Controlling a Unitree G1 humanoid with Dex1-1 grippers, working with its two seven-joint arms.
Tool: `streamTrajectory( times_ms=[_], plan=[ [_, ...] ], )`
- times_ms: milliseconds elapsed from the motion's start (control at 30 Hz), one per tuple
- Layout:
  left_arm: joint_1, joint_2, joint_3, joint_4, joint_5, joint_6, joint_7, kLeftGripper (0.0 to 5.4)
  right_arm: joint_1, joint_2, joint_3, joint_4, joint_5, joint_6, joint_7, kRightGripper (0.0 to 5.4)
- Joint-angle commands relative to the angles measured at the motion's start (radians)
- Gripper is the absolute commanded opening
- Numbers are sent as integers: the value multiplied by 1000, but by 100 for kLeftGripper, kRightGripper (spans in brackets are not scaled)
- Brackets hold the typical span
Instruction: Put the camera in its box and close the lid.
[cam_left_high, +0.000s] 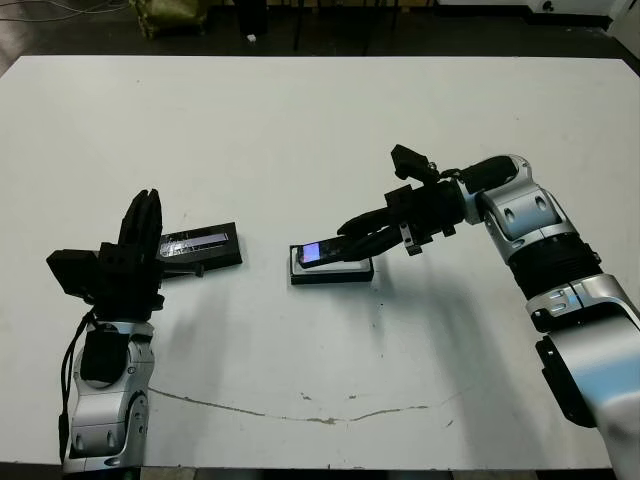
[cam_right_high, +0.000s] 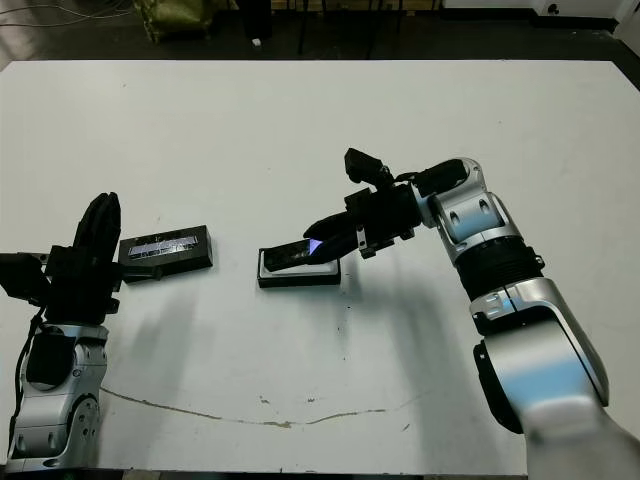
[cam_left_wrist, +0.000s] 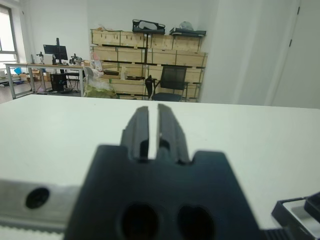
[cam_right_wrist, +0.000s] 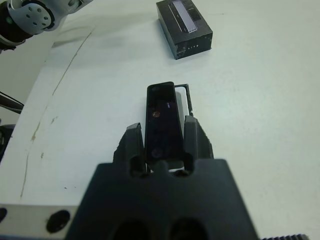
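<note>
No readable text anywhere; faint pale marks on lid (cam_right_wrist: 185, 25) side too small to read.

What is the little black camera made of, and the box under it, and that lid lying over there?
The camera, held in the right gripper, looks like smooth black plastic; its glossy face glows bluish, probably glass or clear plastic. The box looks like matte black card or plastic with a white lining; which one is hard to tell. The lid looks matte black too, with a shiny silvery strip that reflects light.
</note>
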Motion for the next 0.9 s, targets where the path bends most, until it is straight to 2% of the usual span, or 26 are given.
streamTrajectory(
  times_ms=[33,233,533,900],
  plan=[
    [16,1,0,10,2,9,3,0,-10,-6,8,14,-23,-17,1,33],
    [18,1,1,10,-4,13,0,0,-17,8,11,50,-40,-21,-5,33],
    [19,-1,1,14,-4,5,0,0,-16,24,14,79,-65,-80,-10,33],
    [21,-3,1,10,-10,9,0,0,-18,57,26,107,-93,-82,-19,33]
  ],
)
